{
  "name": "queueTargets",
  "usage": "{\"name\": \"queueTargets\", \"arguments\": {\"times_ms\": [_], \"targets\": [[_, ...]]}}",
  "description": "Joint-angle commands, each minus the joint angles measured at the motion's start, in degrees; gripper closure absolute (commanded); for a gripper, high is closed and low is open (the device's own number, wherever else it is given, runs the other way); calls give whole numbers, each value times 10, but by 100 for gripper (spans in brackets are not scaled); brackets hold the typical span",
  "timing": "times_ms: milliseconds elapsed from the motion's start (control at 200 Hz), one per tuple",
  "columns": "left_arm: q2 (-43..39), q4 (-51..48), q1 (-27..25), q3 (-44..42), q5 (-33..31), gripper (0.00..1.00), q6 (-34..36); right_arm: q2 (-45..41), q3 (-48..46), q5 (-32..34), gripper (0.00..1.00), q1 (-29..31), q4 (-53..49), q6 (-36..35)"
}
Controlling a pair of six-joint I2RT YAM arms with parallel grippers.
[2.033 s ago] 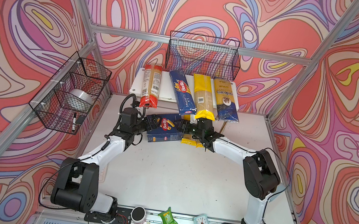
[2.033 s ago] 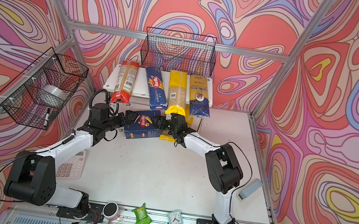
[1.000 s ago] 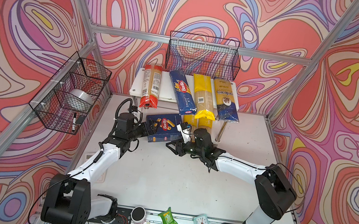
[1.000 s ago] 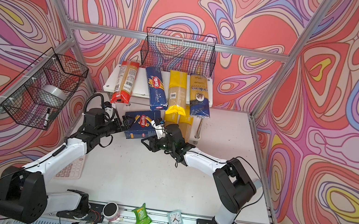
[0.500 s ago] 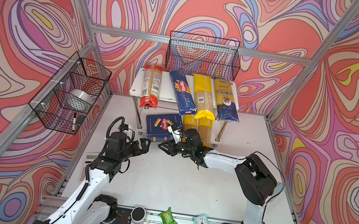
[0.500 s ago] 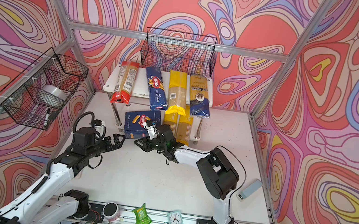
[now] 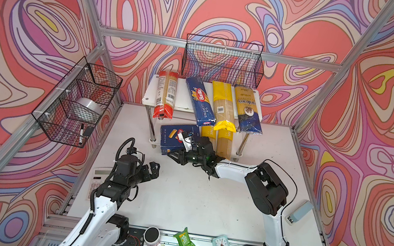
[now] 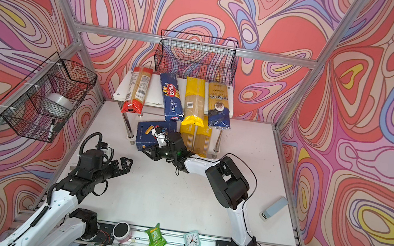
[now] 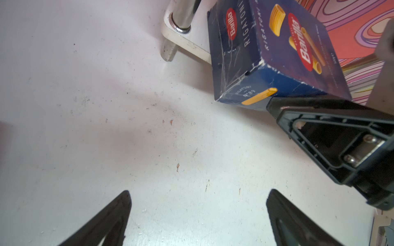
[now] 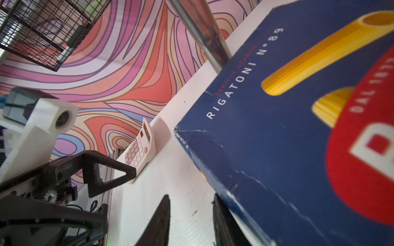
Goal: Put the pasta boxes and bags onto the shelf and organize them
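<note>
The right end effector (image 7: 171,155) is almost closed. In the right wrist view its fingers (image 10: 162,219) stand a narrow gap apart with only bare desk (image 10: 187,223) between them, so it grips nothing. The rigatoni box (image 7: 177,139) sits just past those fingers, tilted at the front left corner of the lower tier of the shelf (image 7: 150,96), with its near end jutting beyond the board. The left end effector (image 7: 153,171) is released, its fingers spread wide and empty over the desk. It hangs apart from the box and nearer the robot's base than the right one.

There are two boxes. The second, the spaghetti box (image 7: 199,104), lies on the top tier, above and beyond the right end effector. There are five bags. On the top tier are a red bag (image 7: 165,94), a yellow bag (image 7: 222,109) and a gold and dark blue bag (image 7: 247,110). On the lower tier, just behind the right end effector's wrist, lie two further yellow bags (image 7: 208,136) (image 7: 224,144). There is one shelf, and two wire baskets (image 7: 223,61) (image 7: 76,102) hang on the walls.

Only the top views show the upper tier and all the bags. Only the left wrist view shows one right finger's tip resting against the box's end face. The right wrist view alone shows the calculator (image 10: 141,147) clearly, beyond the left end effector.
</note>
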Motion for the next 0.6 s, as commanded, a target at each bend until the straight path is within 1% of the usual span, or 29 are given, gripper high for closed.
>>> {"name": "queueTargets", "arguments": {"times_ms": [0,220,371,461,596], "targets": [[-1,-9,0,-8,-11,0,3,25,29,-5,66,-8,7,2],[-27,-22,0,-14,-31,0,8,53,66,-12,66,-19,4,4],[-42,-35,0,-13,-51,0,14,82,109,-19,66,-24,-15,2],[-48,-42,0,-10,-53,0,16,94,130,-13,66,-23,-23,-1],[-56,-49,0,-10,-61,0,17,103,143,17,66,-23,-26,1]]}}
